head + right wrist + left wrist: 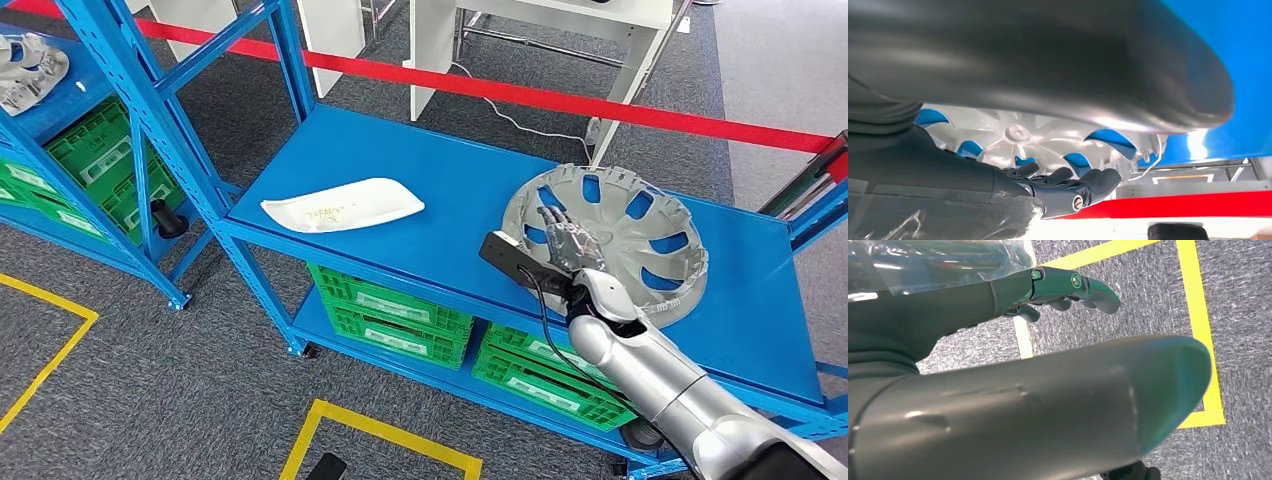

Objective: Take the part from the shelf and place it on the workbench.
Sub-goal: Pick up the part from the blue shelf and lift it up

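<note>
A silver wheel cover lies flat at the right end of the blue shelf's top deck. My right hand reaches over its near rim with the fingers stretched out above the spokes, holding nothing. In the right wrist view the thumb passes above the wheel cover and the dark fingers below it, apart from each other. A white curved part lies further left on the same deck. My left hand hangs over the floor, its fingers extended and holding nothing.
Green crates fill the shelf's lower level. A second blue rack with more green crates stands at the left. A red barrier tape runs behind the shelf, before white table legs. Yellow floor lines mark the grey carpet.
</note>
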